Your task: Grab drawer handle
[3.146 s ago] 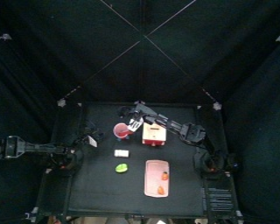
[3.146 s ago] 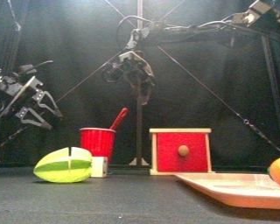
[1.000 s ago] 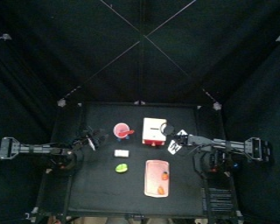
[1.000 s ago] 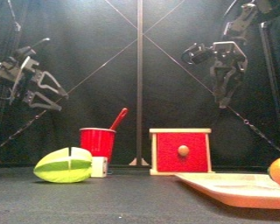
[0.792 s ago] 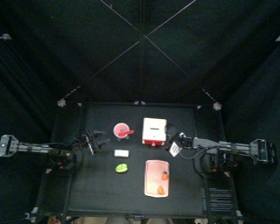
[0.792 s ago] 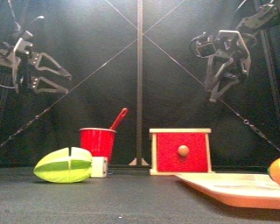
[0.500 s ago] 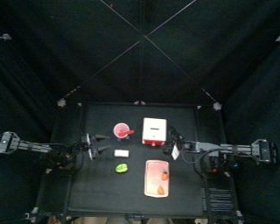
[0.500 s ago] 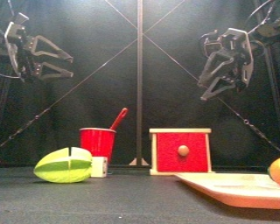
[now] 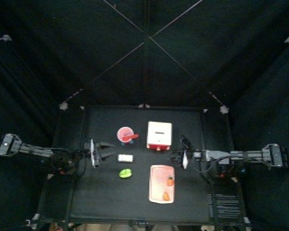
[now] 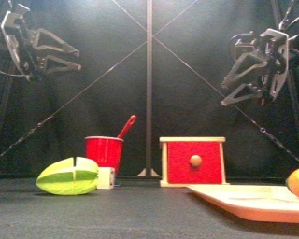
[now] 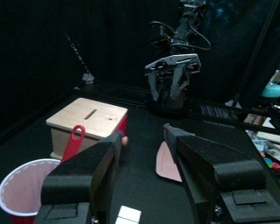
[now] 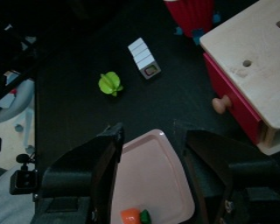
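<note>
Both hands hang high above the black desk, fingers spread and empty – the left hand over the cup side, the right hand over the tray side. The drawer, a boxy wooden unit with a red front and round wooden knob, stands mid-desk beside the glossy red cup – handle facing front, likely free for a level reach.

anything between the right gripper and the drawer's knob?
Nothing visible. The right gripper hangs open, high above the table, off to the side of the small red-fronted wooden drawer box. Its round wooden knob faces the front, with bare table before it; the pink plastic tray lies nearer the front, straight before the drawer.
</note>
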